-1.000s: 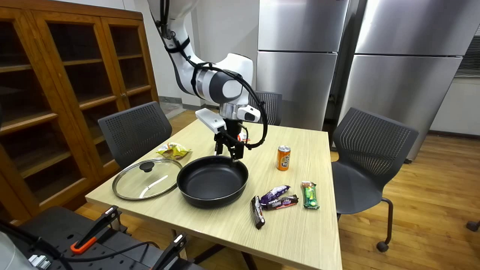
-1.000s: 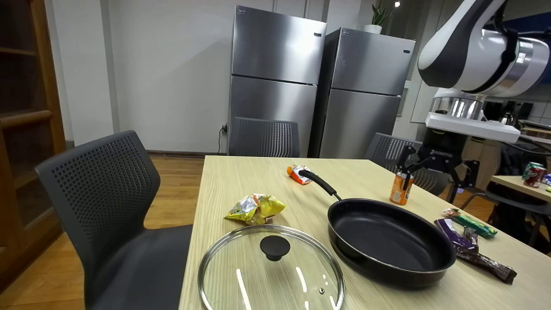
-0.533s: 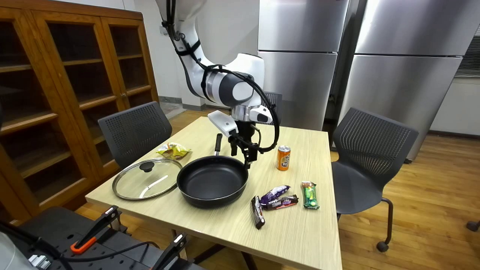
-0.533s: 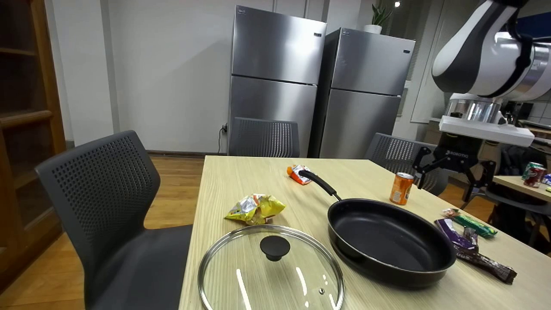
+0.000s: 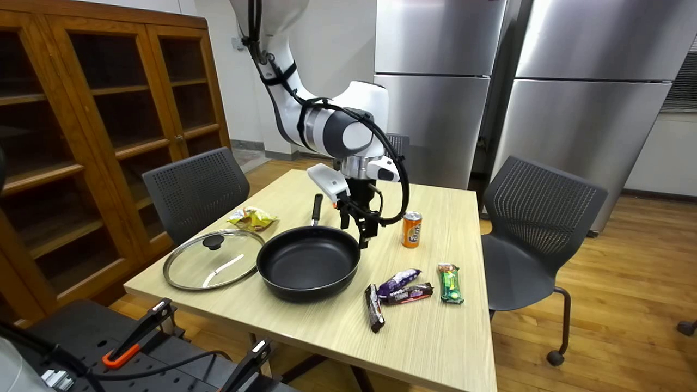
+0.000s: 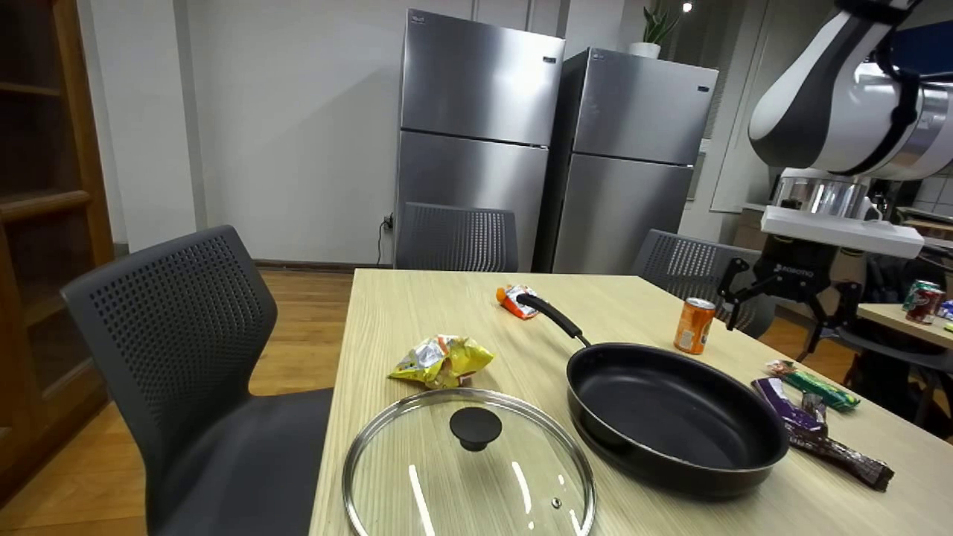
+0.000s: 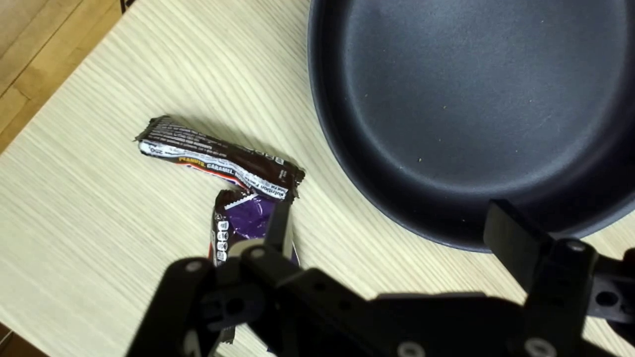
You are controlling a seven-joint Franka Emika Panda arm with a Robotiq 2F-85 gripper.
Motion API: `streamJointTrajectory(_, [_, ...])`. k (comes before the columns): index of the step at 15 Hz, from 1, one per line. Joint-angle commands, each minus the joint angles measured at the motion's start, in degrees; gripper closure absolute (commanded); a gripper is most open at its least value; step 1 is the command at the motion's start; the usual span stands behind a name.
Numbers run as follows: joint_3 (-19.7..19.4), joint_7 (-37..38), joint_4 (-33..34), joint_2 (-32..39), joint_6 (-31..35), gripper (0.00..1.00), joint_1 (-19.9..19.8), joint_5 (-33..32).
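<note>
Wrist view: the tool [image 7: 389, 213] is shown released, its jaws spread wide apart above the pale wooden surface [image 7: 99, 198]. The black pan [image 7: 486, 99] is located just beside the tool; its rim is overlapped in that view by one jaw, whereas in an exterior view a gap is seen between the two. The pan is set on the surface with its inside facing up, and its handle [image 6: 552, 318] is extended to near an orange-and-white packet [image 6: 521, 303]. The glass lid [image 6: 476, 476] is laid flat beside the pan, knob uppermost, and a crumpled yellow bag [image 6: 444, 363] is placed near it. Across the pan from the lid, a purple packet [image 5: 398, 282] and two dark-wrapped bars [image 5: 374, 308] are grouped close together. A green packet [image 5: 450, 283] is positioned near this group. An orange can [image 5: 412, 231] is stood upright near the tool in both exterior views.
</note>
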Motion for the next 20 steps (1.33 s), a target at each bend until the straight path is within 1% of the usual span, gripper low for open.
streamJointTrajectory(1, [0.14, 0.14, 0.08, 0.00, -0.09, 0.00, -0.16, -0.20])
streamJointTrajectory(2, [-0.15, 0.81, -0.25, -0.23, 1.13, 0.00, 0.04, -0.04])
streamJointTrajectory(3, [0.26, -0.16, -0.03, -0.58, 0.00, 0.00, -0.66, 0.26])
streamJointTrajectory(5, [-0.15, 0.38, 0.08, -0.46, 1.31, 0.00, -0.49, 0.25])
streamJointTrajectory(9, [-1.29, 0.42, 1.98, 0.87, 3.10, 0.00, -0.64, -0.46])
streamJointTrajectory(13, [-2.08, -0.23, 6.14, 3.37, 2.34, 0.00, -1.92, -0.63])
streamJointTrajectory(20, [-2.37, -1.32, 14.42, 10.17, -0.87, 0.00, -4.09, -1.67])
